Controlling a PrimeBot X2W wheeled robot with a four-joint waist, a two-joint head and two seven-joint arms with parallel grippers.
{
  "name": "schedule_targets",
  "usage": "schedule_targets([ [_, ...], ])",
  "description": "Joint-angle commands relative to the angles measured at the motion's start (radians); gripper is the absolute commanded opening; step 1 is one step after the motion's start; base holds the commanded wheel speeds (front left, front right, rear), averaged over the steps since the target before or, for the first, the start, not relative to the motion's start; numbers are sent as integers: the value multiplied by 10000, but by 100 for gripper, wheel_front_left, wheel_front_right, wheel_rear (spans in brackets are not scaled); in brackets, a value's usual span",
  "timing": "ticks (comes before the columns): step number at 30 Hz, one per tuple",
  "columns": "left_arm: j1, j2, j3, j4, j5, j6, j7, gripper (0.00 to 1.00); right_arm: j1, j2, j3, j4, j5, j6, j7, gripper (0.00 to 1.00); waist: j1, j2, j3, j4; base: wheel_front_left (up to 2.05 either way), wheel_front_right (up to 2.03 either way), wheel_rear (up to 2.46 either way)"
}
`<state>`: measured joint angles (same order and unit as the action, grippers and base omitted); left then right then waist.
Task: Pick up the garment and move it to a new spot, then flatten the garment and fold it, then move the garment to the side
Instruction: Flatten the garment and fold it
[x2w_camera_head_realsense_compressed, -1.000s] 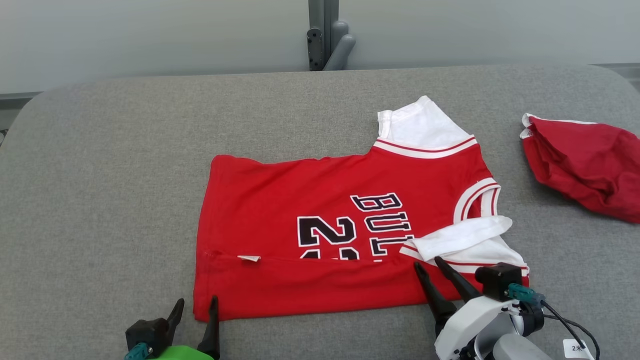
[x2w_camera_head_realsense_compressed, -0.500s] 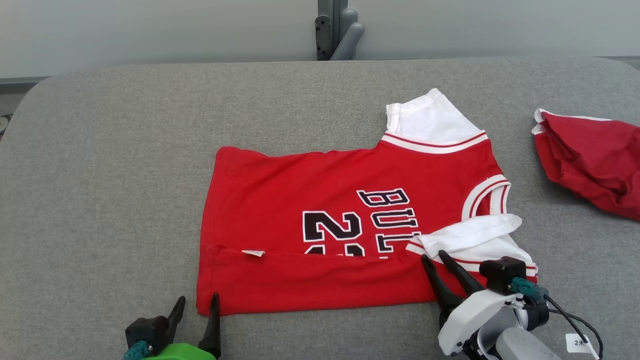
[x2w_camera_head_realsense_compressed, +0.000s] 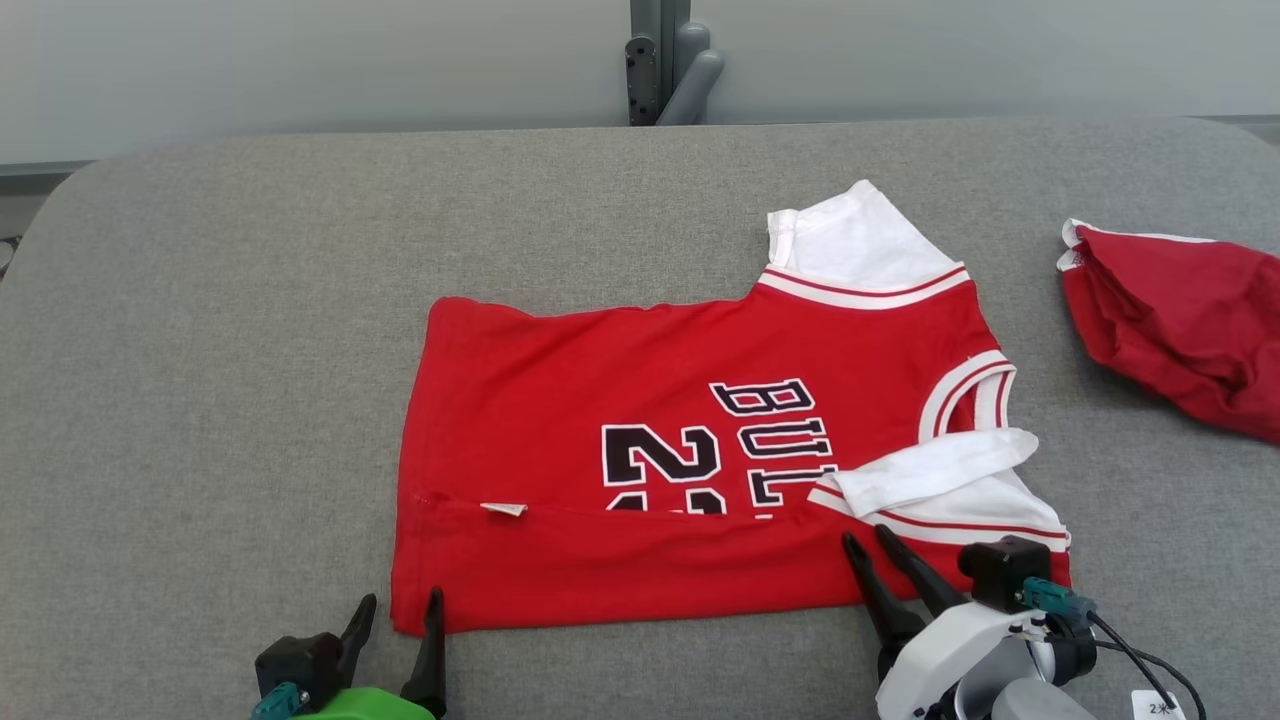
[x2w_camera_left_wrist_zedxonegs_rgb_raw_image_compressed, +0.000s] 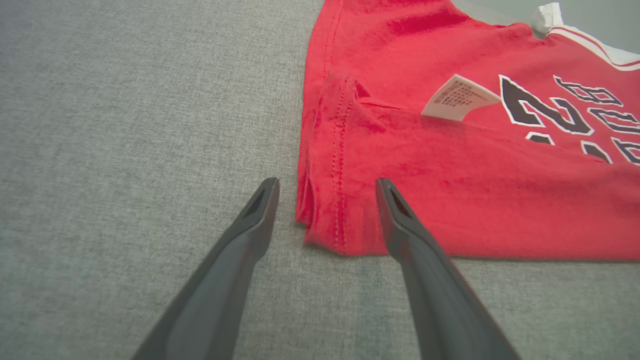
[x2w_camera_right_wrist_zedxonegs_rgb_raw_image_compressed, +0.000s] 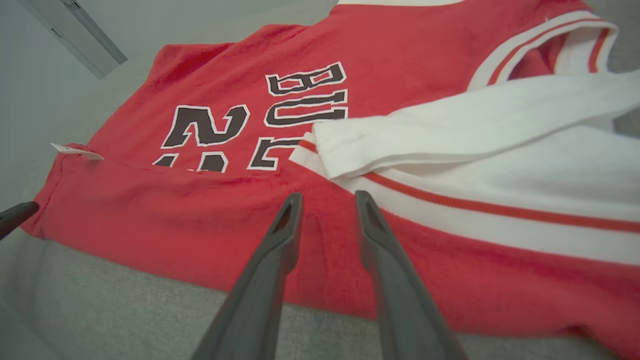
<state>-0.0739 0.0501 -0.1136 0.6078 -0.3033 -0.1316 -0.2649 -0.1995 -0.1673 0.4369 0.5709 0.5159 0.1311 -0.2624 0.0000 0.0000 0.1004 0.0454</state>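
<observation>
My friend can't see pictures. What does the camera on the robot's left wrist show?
A red jersey with its near edge folded over lies on a grey fabric surface, one corner showing between the left gripper's two dark, open fingers. A small white label pokes out of the fold, next to black printed numbers.

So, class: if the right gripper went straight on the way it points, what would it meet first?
Likely the jersey: the right gripper points across its red fold at the white sleeve; depth is unclear.
</observation>
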Motion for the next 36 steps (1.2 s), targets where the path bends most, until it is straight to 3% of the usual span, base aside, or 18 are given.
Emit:
schedule_targets([
  [1,-57,16,13,-10,-3,19,12,100,-18,-37,-7,30,25,-9,-19,51,0,0,18,4,0,0,0],
  [15,-143,15,51,-11,32,19,12,100,-452,38,-173,217,-132,-9,-19,47,0,0,141,151,0,0,0],
  [18,-122,15,69,-36,9,19,12,100,-452,44,-189,163,-153,-9,-19,34,0,0,156,129,0,0,0],
  [19,-129,15,61,-40,-6,19,12,100,-452,46,-197,164,-169,-9,-19,22,0,0,162,118,0,0,0],
  [20,-138,15,52,-51,-31,19,12,100,-455,43,-204,171,-169,-9,-19,0,0,0,169,108,0,0,0],
  [36,-289,15,-95,-107,-97,19,12,100,-1455,-191,-108,311,-612,-9,-19,0,0,0,332,146,0,0,0],
])
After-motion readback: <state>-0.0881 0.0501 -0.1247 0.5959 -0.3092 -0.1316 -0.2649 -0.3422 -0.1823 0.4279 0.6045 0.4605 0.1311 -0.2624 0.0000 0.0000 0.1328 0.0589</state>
